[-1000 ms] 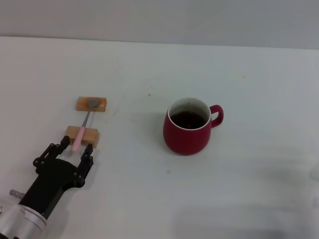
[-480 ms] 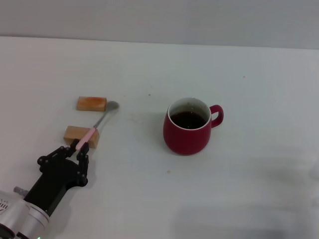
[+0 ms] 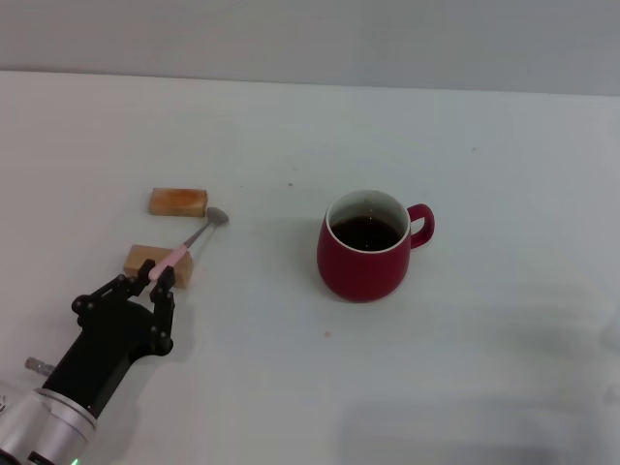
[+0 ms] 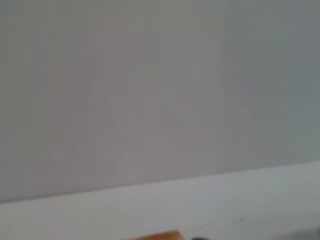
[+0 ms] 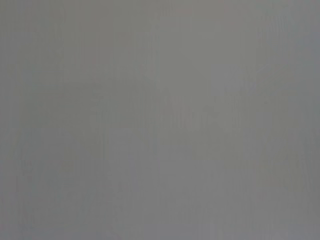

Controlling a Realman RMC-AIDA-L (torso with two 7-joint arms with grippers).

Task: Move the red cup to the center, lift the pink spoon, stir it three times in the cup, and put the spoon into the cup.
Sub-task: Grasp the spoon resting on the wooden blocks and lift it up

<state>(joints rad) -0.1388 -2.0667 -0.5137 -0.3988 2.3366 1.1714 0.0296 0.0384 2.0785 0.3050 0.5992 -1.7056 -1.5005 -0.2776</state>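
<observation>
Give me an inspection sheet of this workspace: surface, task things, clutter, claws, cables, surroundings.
Surface: white table, a few small dark specks.
Red cup: upright near the middle, handle toward the robot's right, dark liquid inside.
Pink spoon: handle end held in the left claw, handle over the near block, grey bowl beside the far block.
Clutter: two tan wooden blocks, far block and near block, left of the cup.
Left claw: shut on the spoon's handle end, at the near block.
Right claw: not in view.
Cables: nothing seen.
Surroundings: plain grey wall behind the table.
</observation>
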